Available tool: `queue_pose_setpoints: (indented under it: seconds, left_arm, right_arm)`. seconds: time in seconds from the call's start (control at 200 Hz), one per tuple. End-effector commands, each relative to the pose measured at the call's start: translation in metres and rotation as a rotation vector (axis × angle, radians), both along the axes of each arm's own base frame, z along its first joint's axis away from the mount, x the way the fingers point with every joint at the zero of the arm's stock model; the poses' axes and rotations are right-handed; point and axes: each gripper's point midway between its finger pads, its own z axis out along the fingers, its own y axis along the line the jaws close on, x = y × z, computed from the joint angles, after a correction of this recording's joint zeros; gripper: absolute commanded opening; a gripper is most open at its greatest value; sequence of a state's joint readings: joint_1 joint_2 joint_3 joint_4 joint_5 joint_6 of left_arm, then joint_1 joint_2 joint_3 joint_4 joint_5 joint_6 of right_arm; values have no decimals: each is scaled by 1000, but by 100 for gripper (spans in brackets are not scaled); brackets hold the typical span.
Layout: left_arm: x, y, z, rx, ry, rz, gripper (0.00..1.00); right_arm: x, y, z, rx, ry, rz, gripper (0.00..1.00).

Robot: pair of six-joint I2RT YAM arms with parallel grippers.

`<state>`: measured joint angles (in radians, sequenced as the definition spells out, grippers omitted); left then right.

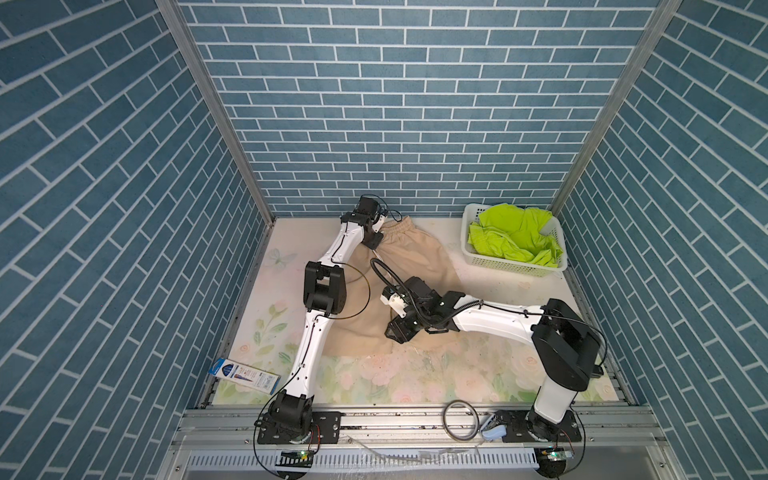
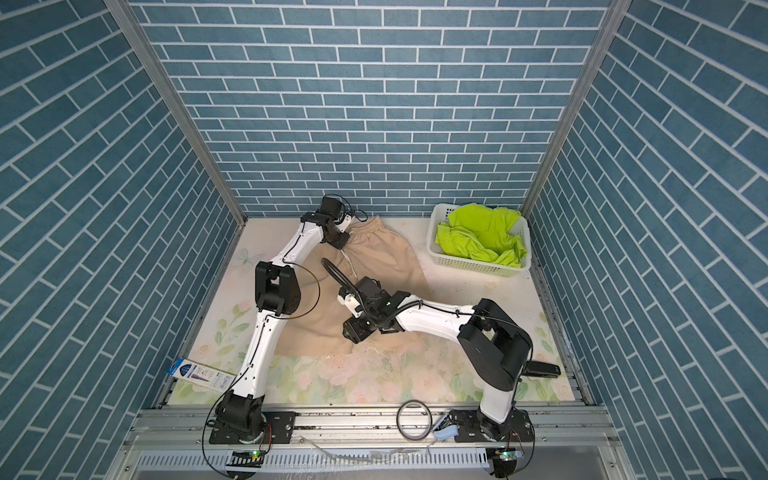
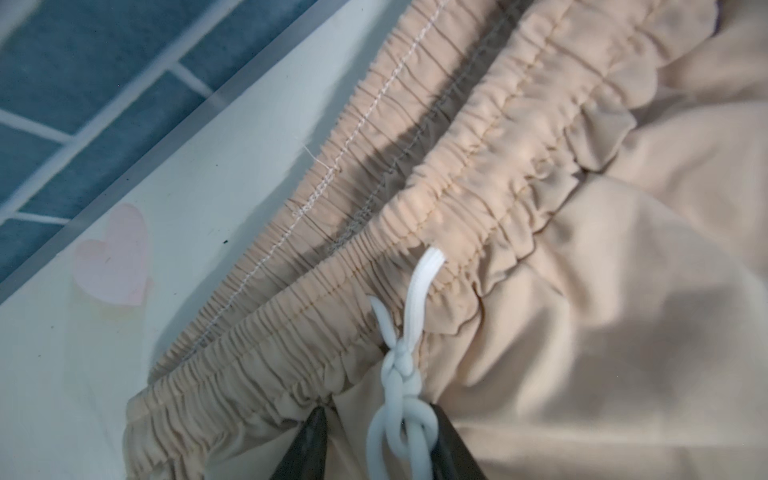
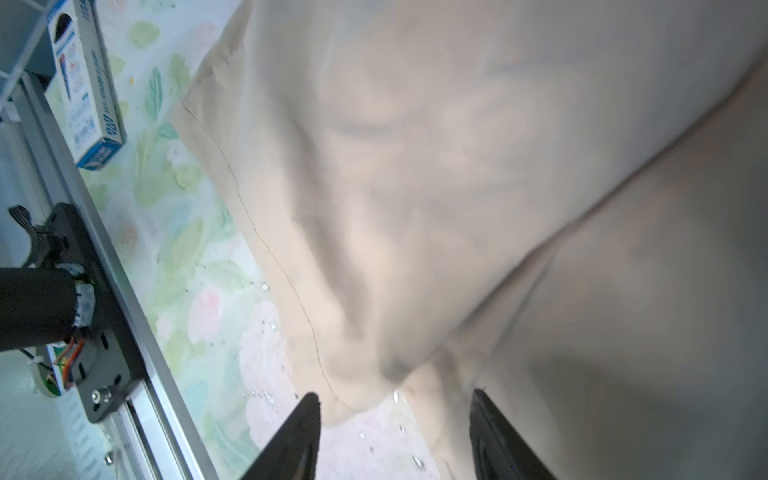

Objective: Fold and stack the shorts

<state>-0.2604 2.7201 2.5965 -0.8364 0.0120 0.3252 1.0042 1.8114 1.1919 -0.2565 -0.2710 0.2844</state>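
Note:
The beige shorts (image 1: 411, 257) (image 2: 386, 266) lie spread on the floral table, waistband toward the back wall. My left gripper (image 1: 376, 243) (image 2: 340, 241) (image 3: 380, 428) is at the gathered waistband, its jaws still part open and closing just below the elastic. The knotted white drawstring (image 3: 399, 361) runs between them. My right gripper (image 1: 395, 332) (image 2: 353, 330) (image 4: 395, 411) stands open over the near hem, one leg corner lying loose between its fingers. The lime-green shorts (image 1: 515, 237) (image 2: 482, 232) sit crumpled in the white basket (image 1: 511, 268) (image 2: 478, 266).
A blue-and-white box (image 1: 245, 372) (image 2: 199, 372) (image 4: 83, 95) lies at the front left by the rail. A grey ring (image 1: 459, 424) rests on the aluminium front rail. Blue brick walls close in the table on three sides.

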Motion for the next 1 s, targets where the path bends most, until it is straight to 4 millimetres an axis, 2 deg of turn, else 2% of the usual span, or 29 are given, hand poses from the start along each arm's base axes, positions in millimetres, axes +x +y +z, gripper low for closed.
queue_pose_setpoints:
  seconds: [0.0, 0.075, 0.17, 0.26, 0.345, 0.45, 0.555, 0.66, 0.765, 0.87, 0.935, 0.995]
  left_arm:
    - [-4, 18, 11, 52, 6, 35, 38]
    - [-2, 27, 13, 59, 1, 66, 31]
    - [-2, 36, 20, 46, 1, 100, 27]
    - [-3, 45, 28, 33, 3, 135, 23]
    - [-7, 54, 33, 41, 15, 167, 17]
    - [-12, 74, 35, 79, 31, 229, 10]
    - [-17, 100, 36, 121, 43, 323, 9]
    - [-24, 123, 38, 87, 76, 420, 8]
    - [-37, 139, 37, 65, 121, 498, 8]
    - [-57, 152, 36, 68, 174, 567, 10]
    - [-74, 158, 37, 76, 213, 602, 10]
    - [-93, 167, 38, 99, 241, 643, 13]
  right_arm:
    - [-10, 7, -22, -39, 86, 1, 58]
    - [-7, 3, -36, -96, 90, -27, 56]
    - [-4, -9, -54, -175, 96, -54, 45]
    - [-5, -13, -60, -189, 105, -57, 22]
    - [0, -19, -57, -197, 98, -73, 0]
    - [12, -38, -54, -234, 92, -112, 0]
    - [22, -68, -58, -277, 128, -148, 0]
    - [33, -96, -60, -305, 144, -187, 0]
    - [58, -121, -55, -335, 133, -241, 0]
    - [81, -133, -53, -342, 123, -266, 0]
    - [88, -134, -49, -332, 123, -262, 0]
    - [90, -133, -44, -310, 121, -251, 7]
